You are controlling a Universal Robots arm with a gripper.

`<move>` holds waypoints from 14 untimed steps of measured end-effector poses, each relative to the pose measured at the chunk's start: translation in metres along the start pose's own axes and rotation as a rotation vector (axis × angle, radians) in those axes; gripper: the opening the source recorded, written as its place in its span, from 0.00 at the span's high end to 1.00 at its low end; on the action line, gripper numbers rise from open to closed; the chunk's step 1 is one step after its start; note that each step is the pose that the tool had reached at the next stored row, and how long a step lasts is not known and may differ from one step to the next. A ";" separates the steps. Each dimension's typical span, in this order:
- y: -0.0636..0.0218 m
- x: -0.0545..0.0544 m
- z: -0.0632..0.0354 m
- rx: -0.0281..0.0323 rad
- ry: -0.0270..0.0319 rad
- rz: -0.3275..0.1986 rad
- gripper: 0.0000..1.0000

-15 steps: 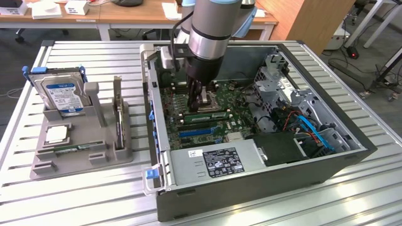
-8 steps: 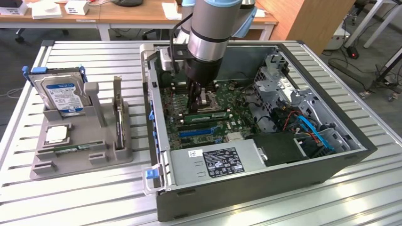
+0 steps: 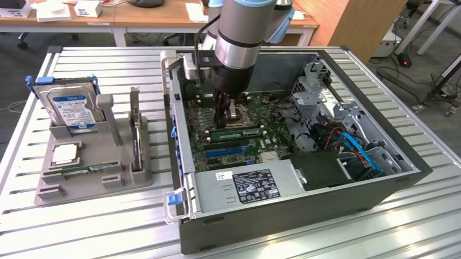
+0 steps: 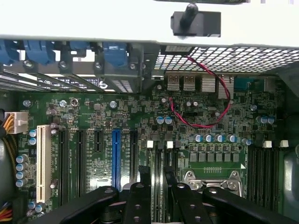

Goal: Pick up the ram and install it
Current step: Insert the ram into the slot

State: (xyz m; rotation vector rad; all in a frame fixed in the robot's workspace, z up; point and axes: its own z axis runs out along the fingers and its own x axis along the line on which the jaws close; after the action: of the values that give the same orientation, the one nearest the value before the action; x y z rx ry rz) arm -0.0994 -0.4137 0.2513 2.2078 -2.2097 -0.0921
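The ram point(image 3: 234, 131), a long green stick, stands on edge in a motherboard slot just in front of the processor socket point(image 3: 241, 114) inside the open computer case point(image 3: 288, 216). My gripper point(image 3: 229, 118) reaches straight down into the case and hangs right over the ram. In the wrist view the ram point(image 4: 158, 161) runs edge-on between the two black fingers point(image 4: 143, 186), which stand slightly apart on either side of it. The gripper point(image 4: 157, 172) is open. White slot clips point(image 4: 149, 144) sit at the slot ends.
The grey parts holder point(image 3: 94, 162) on the exterior view's left carries a hard drive point(image 3: 70, 110), a square silver chip point(image 3: 65, 154), a thin green board standing on edge and an upright card point(image 3: 135, 135). The power supply point(image 3: 249, 186), drive cage point(image 3: 317, 91) and blue cables point(image 3: 360, 151) crowd the case.
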 end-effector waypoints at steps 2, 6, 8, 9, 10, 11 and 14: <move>0.0000 0.000 0.0000 0.0001 0.0000 0.000 0.76; -0.0001 0.000 0.0014 0.0001 -0.0002 0.000 0.76; -0.0003 0.000 0.0059 0.0001 -0.0001 0.000 0.76; -0.0004 0.000 0.0069 0.0001 -0.0001 0.000 0.76; -0.0004 0.000 0.0079 0.0001 -0.0001 0.000 0.76; -0.0005 0.000 0.0086 0.0001 -0.0001 0.000 0.76; -0.0005 0.000 0.0086 0.0000 0.0000 0.000 0.76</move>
State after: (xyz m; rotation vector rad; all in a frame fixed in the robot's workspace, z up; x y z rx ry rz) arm -0.0994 -0.4136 0.2427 2.2078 -2.2097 -0.0921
